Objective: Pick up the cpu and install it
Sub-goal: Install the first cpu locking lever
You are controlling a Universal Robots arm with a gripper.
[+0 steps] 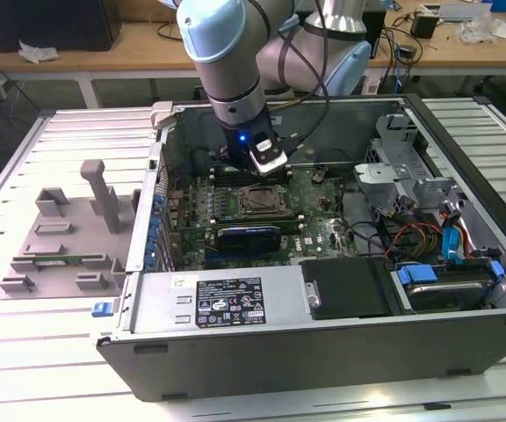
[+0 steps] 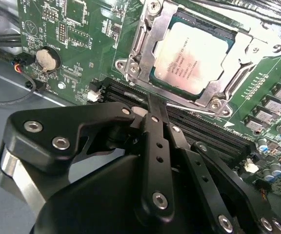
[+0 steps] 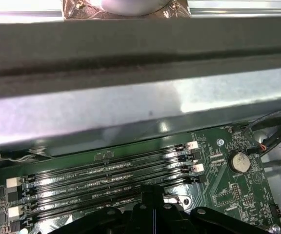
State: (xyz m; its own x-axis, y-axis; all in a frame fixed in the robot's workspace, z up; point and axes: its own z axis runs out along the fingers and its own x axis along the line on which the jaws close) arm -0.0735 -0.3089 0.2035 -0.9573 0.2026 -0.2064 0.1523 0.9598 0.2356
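One silver cpu (image 2: 195,57) seated flat in the motherboard socket inside an open computer case (image 1: 464,141), lying on a white slatted worktop (image 1: 25,352). Black end effector (image 2: 152,114) hovering just beside the socket over the memory slots (image 3: 106,183), fingers pressed together, gripping nothing. White label (image 1: 229,301) on the power supply, print unreadable. Grey tray (image 1: 60,246) nearby.

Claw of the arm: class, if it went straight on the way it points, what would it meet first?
Most likely the black memory slots just beyond the claw, beside the socket holding the cpu; depth is uncertain.
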